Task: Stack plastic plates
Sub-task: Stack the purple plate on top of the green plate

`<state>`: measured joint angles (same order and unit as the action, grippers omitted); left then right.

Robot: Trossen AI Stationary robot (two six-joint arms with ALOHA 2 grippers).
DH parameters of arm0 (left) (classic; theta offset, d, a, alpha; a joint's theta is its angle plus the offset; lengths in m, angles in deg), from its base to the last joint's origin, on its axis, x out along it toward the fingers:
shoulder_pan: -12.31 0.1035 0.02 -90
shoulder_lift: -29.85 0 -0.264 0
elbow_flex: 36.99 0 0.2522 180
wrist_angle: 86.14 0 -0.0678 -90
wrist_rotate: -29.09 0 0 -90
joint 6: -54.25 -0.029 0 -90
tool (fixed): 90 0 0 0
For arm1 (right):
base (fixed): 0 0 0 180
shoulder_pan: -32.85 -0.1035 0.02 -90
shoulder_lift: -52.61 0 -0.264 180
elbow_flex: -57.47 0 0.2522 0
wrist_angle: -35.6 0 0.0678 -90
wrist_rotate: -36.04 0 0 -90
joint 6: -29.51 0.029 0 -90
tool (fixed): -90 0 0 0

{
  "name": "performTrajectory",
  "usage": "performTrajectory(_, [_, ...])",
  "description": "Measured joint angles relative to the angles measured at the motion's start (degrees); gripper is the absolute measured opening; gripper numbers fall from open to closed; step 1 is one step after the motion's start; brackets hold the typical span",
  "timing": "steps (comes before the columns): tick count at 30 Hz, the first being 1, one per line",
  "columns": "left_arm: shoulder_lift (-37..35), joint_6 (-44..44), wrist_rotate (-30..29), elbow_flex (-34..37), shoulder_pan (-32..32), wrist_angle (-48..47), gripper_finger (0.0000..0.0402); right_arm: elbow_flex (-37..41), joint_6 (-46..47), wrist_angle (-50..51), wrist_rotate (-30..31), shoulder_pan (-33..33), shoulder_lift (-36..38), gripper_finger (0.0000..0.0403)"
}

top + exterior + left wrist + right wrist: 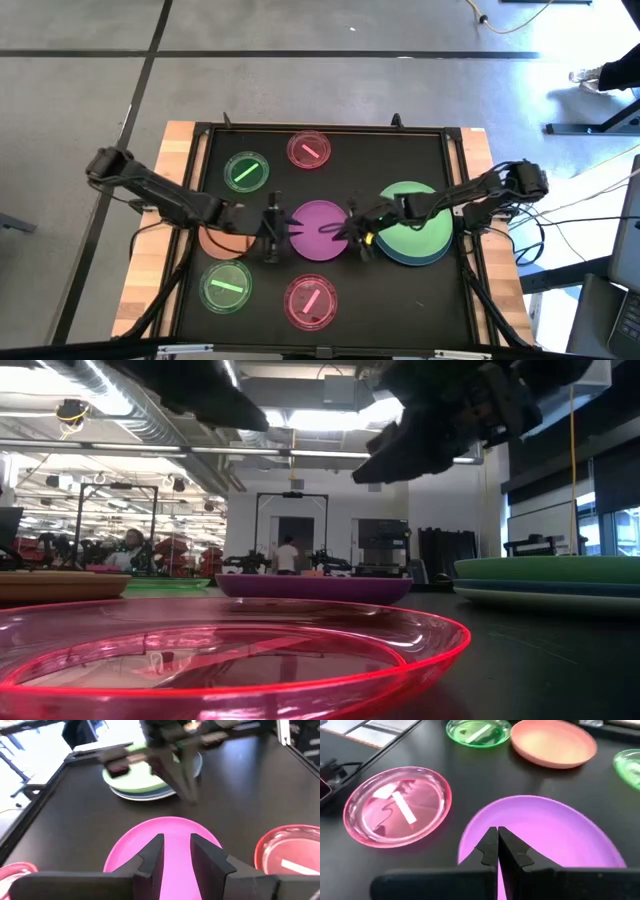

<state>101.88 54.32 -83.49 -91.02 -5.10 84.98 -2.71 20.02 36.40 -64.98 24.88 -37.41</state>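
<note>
The purple plate (320, 230) lies flat in the middle of the black table (420, 300), with a gripper at each side of it. The left gripper (271, 232) is at the plate's left rim, its fingers (152, 855) parted by a narrow gap and holding nothing. The right gripper (357, 238) is at the plate's right rim; in its own wrist view the fingers (489, 847) are pressed together just over the rim, and I cannot tell whether the edge is pinched between them.

To the right of the purple plate, a stack is already begun near the table's right edge: the green plate (418, 228) lies on a blue plate (425, 257), with a pale one apparently beneath the blue one in the low view. The orange plate (222, 243) lies under the left arm. The four small clear plates stand apart: green (246, 171) and pink (309, 150) toward the far edge, green (226, 288) and pink (309, 302) toward the near edge.

The step in hand looks like lifting the purple plate onto the stack. To do it well, the rim should be caught firmly, since a thin plastic edge slips easily. The plate should rise level and clear the green plate's lip before moving over, then be set down centred. The left gripper should stay off the plate while the right one lifts.
</note>
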Motion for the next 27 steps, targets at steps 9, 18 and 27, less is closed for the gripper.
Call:
performTrajectory(9, [-4.29,3.79,-3.46,5.51,-0.73,3.92,0.0088,-1.96,1.65,1.55,0.26,-2.32,-4.04,0.0005])
performTrajectory(18, [-4.27,4.07,-3.50,5.48,-0.55,5.17,0.0088,-1.96,2.37,3.46,1.12,-2.97,-7.66,0.0120])
performTrajectory(27, [-4.27,4.07,-3.50,5.46,-0.55,5.15,0.0088,-1.91,1.59,6.97,0.94,-2.95,-7.76,0.0205])
